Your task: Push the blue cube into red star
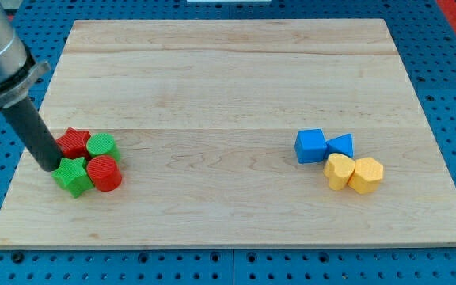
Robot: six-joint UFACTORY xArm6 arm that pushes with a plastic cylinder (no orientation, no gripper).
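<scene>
Blue cube sits at the board's three o'clock, touching a blue wedge. Red star waits at nine o'clock, my tip beside it; a green cylinder and bare wood lie between. No hand to report.

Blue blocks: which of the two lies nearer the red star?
The blue cube, on the view's left of the pair. The blue triangular block sits behind it on the right, farther from the red star across the board.
</scene>
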